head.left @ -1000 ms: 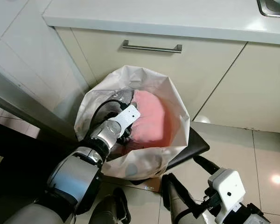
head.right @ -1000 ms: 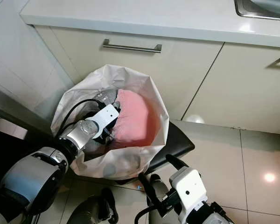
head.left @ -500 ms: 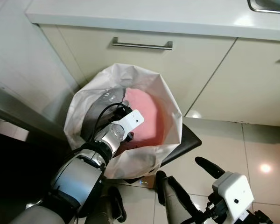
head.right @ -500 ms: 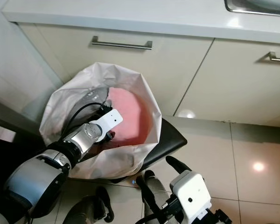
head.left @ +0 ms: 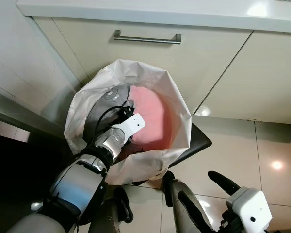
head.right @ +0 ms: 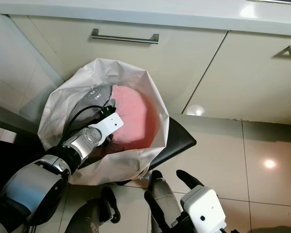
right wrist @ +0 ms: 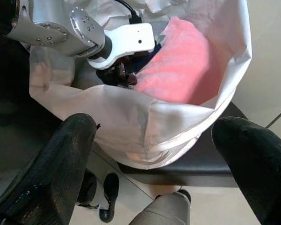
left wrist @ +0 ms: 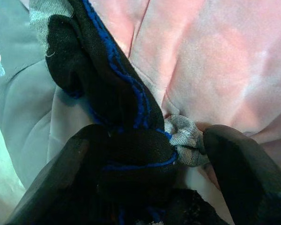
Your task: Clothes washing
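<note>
Reaching into the white laundry bag [head.left: 153,162], my left gripper [left wrist: 145,154] is open around a black-and-blue garment [left wrist: 107,89] lying against the pink cloth [head.left: 153,119]; my right gripper [right wrist: 152,154] hangs spread wide.

bag [head.left: 179,121]: white | towel [head.left: 153,119]: pink | sock [left wrist: 107,89]: black, blue stitching | stool [head.left: 200,141]: black

No legible text — none anywhere.

The left arm reaches forward and down, its claw [left wrist: 145,154] open around dark cloth [left wrist: 107,93]. The right claw [right wrist: 154,154] hangs low, fingers [right wrist: 56,164] spread wide.
</note>
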### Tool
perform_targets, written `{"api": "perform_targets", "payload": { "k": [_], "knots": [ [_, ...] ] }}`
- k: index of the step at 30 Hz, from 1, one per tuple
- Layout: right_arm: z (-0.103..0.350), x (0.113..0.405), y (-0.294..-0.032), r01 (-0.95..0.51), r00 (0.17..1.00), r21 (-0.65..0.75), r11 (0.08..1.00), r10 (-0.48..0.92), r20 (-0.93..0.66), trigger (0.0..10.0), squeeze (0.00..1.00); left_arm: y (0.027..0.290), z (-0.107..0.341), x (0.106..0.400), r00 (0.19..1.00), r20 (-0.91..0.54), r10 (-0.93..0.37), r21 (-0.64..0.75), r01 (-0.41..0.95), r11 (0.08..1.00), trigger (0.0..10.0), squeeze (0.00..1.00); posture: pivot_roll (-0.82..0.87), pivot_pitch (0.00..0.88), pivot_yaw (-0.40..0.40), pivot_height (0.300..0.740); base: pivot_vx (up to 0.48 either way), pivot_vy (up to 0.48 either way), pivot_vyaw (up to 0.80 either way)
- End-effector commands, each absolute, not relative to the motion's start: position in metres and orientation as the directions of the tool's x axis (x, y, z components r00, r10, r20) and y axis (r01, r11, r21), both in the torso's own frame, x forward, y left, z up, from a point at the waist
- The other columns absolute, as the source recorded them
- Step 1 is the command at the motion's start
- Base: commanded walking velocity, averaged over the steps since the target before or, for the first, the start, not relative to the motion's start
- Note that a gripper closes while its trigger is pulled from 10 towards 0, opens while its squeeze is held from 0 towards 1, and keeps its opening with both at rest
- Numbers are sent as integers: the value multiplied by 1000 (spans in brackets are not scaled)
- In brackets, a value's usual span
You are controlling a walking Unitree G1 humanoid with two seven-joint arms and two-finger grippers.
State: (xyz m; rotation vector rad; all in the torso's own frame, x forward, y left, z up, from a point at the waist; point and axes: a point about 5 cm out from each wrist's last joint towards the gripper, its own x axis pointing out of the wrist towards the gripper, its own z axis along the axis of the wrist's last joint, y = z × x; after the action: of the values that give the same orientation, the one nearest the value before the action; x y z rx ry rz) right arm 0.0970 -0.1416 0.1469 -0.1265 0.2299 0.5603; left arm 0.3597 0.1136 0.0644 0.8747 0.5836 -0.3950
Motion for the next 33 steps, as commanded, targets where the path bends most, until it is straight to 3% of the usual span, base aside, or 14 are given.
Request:
{"api": "perform_targets", "payload": {
  "k": [1, 17, 31, 33],
  "knots": [
    [148, 91, -140, -539, 816, -35, 841, 512, -266, 10000, 0, 120, 56, 355, 761, -646, -61, 585, 546, 599, 0, 0, -612, 400, 65, 740, 0, 0, 0],
    [146, 85, -144, -520, 821, -24, 854, 491, -292, 10000, 0, 118, 46, 347, 756, -649, -91, 616, 592, 520, 0, 0, -622, 421, 55, 740, 0, 0, 0],
    [142, 91, -145, -505, 832, -24, 863, 479, -279, 10000, 0, 108, 73, 365, 806, -564, -180, 367, 440, 820, 0, 0, -600, 400, 58, 740, 0, 0, 0],
    [140, 97, -145, -503, 837, -28, 864, 479, -266, 10000, 0, 106, 86, 372, 832, -512, -213, 251, 382, 890, 0, 0, -583, 379, 67, 740, 0, 0, 0]
  ]
}}
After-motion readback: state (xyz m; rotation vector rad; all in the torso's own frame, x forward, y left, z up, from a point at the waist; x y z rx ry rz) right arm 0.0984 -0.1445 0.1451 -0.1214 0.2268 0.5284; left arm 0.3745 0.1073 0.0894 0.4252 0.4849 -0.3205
